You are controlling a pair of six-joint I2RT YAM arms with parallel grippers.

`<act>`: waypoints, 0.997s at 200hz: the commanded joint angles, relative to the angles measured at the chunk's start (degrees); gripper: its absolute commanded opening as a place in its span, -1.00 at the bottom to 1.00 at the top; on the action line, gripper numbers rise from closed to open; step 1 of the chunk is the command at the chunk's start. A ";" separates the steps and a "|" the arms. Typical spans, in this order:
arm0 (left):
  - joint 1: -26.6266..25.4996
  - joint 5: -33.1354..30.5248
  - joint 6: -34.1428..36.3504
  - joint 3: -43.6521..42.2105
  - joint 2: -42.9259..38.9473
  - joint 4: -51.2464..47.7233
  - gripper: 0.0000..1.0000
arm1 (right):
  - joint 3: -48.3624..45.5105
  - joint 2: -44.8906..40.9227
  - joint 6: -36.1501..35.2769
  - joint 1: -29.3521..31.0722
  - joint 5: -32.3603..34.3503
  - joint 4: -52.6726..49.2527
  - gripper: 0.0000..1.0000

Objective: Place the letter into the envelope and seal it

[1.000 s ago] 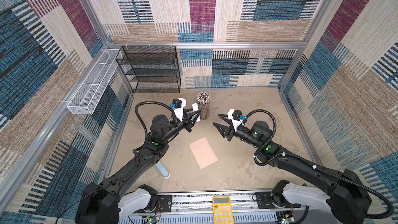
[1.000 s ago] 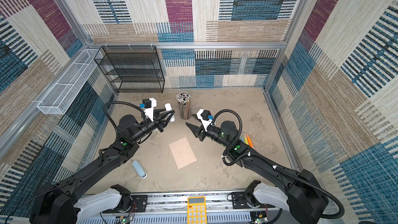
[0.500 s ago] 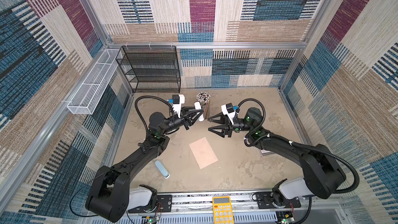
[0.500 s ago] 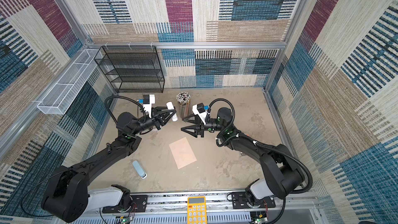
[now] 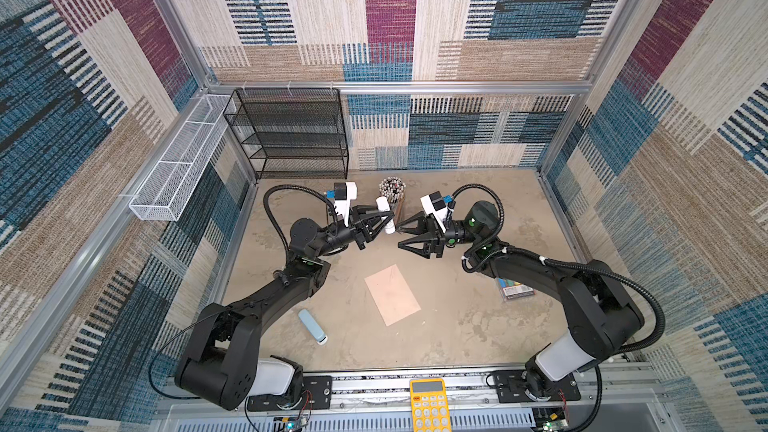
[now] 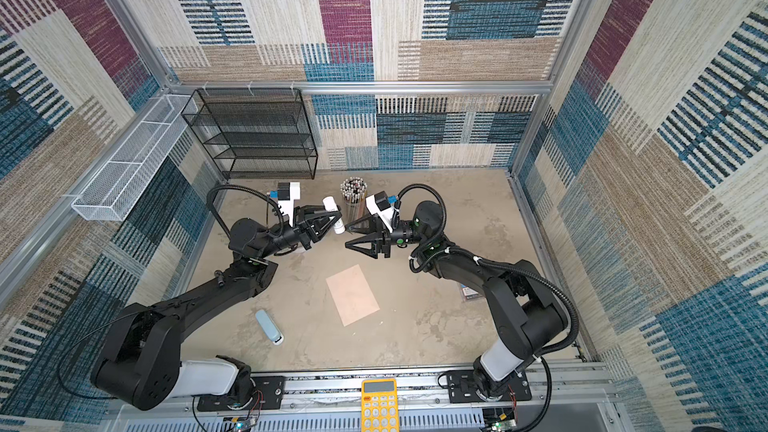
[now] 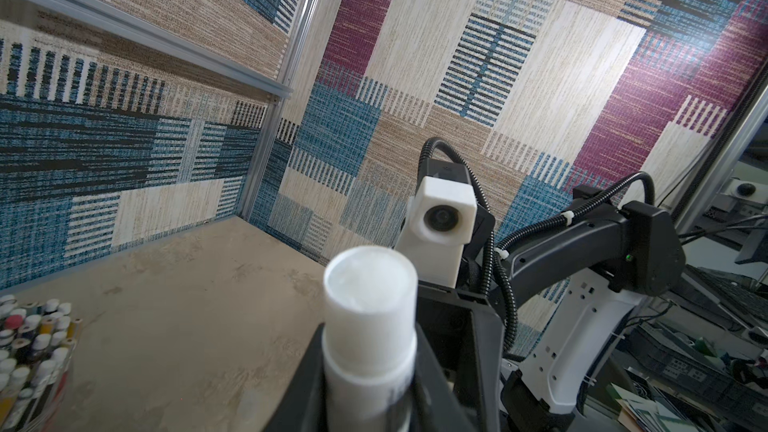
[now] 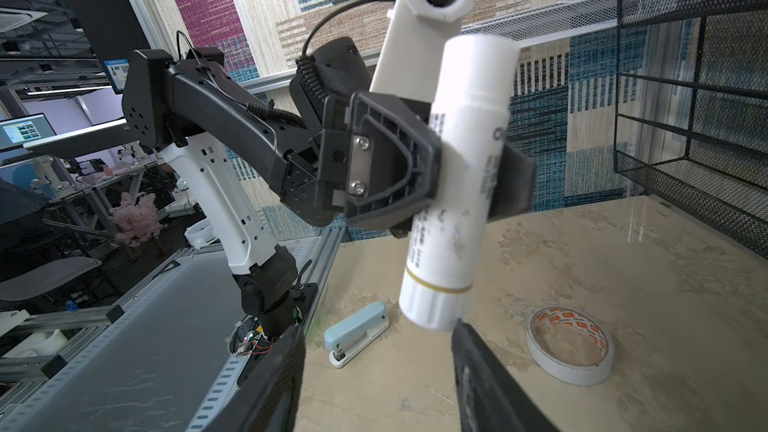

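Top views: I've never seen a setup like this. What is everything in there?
envelope: one, pale peach, flat at mid-table
glue stick: one, white, held in the air
stapler: one, pale blue, table's near left
tape roll: one, white, on the table, seen from the right wrist view
pencil cup: one, mixed colours, back middle
shelf rack: one, black mesh, back left
wire basket: one, white, on the left wall
calculator: one, yellow, front rail
small pack: one, partly under the right arm
table: one, beige
left gripper: black, shut on the glue stick
right gripper: black, open, empty
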 commanded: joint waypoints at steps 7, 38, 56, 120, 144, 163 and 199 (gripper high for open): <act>-0.15 1.40 -2.20 0.42 0.67 4.42 -1.00 | 1.59 1.07 1.42 0.19 -2.04 1.96 0.17; -0.23 1.65 -2.57 0.51 1.58 5.03 -1.00 | 2.73 2.81 2.79 0.28 -2.20 3.27 0.12; -0.37 1.72 -2.90 0.53 2.10 5.66 -1.00 | 3.53 3.57 3.62 0.37 -2.34 4.11 0.07; -0.48 1.81 -2.38 0.68 2.16 5.19 -1.00 | 4.50 4.92 4.78 0.54 -2.43 4.26 -0.24; -0.51 2.02 -2.22 0.56 2.12 4.93 -1.00 | 4.50 4.81 5.25 0.63 -1.90 4.23 -0.34; -0.58 1.89 -1.63 0.49 1.86 4.22 -1.00 | 4.55 4.61 5.56 0.63 -1.25 3.75 -0.43; -0.93 1.58 1.45 0.28 0.26 -0.07 -1.00 | 4.94 3.18 5.46 0.72 0.64 0.73 -0.53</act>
